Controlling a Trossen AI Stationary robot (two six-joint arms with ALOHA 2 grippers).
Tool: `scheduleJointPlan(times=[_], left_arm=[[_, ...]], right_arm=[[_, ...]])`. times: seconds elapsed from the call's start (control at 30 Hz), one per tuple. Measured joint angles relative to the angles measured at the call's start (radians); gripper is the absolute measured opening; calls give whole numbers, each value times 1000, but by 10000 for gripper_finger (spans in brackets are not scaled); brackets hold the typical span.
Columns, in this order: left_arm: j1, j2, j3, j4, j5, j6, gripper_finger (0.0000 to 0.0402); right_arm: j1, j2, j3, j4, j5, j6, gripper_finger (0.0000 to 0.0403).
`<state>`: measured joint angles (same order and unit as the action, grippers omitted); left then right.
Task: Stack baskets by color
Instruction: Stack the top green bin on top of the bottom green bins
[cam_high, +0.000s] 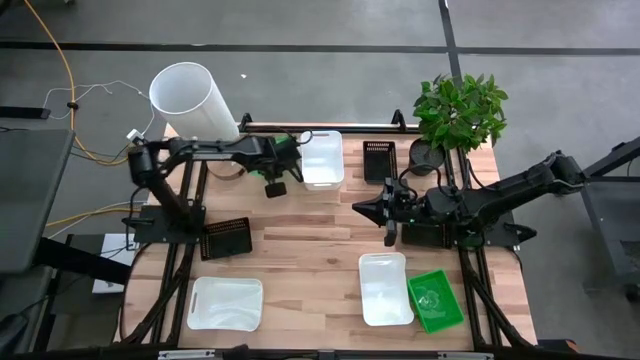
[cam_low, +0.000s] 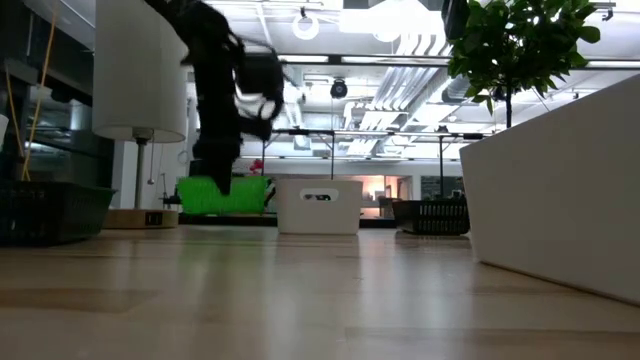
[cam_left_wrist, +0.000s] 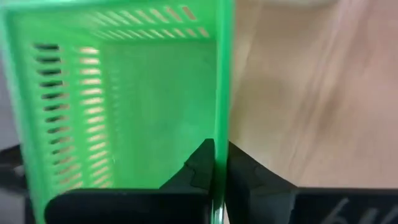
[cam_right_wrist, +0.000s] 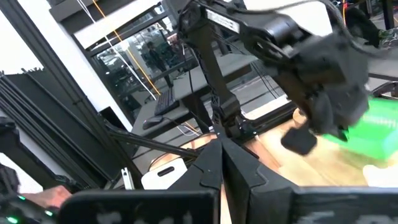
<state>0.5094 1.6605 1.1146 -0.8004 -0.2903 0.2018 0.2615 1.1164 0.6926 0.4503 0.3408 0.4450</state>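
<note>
A green basket (cam_left_wrist: 124, 99) hangs just above the table's far side, just left of a white basket (cam_high: 322, 158); both show in the low view, the green basket (cam_low: 222, 195) beside the white basket (cam_low: 318, 205). My left gripper (cam_left_wrist: 221, 152) reaches steeply down and is shut on the green basket's wall; from above, the left gripper (cam_high: 283, 158) hides most of it. My right gripper (cam_high: 365, 208) hovers shut and level over the table's middle, holding nothing. A second green basket (cam_high: 435, 300) lies near right. My left gripper pinches one upright side wall of the green basket (cam_left_wrist: 221, 112) at its top rim, one finger (cam_left_wrist: 200, 165) inside the basket and the other finger (cam_left_wrist: 244, 169) outside. The fingers come from above, slanting down. The basket stays upright, its bottom lifted off the table.
Black baskets sit at far right (cam_high: 378, 160) and at left (cam_high: 225, 238). White baskets lie near left (cam_high: 225, 302) and near right (cam_high: 385, 288). A tall white cylinder (cam_high: 192, 98) and a potted plant (cam_high: 460, 112) stand at the far corners.
</note>
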Motion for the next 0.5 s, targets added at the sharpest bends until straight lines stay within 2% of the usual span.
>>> scheduleJointPlan(times=[0.17, 0.3, 0.4, 0.5], left_arm=[[-67, -177, 21, -56, 2, -85, 1], [-166, -325, 34, -72, 56, -171, 1], [-273, -383, 53, -70, 77, -235, 0], [-393, -382, 81, -77, 74, -267, 0]], right_arm=[[0, 0, 0, 32, -4, 0, 0], [0, 0, 14, 25, 8, 0, 0], [0, 0, 81, -85, 44, -1, 0], [0, 14, 183, -315, 115, -10, 0]])
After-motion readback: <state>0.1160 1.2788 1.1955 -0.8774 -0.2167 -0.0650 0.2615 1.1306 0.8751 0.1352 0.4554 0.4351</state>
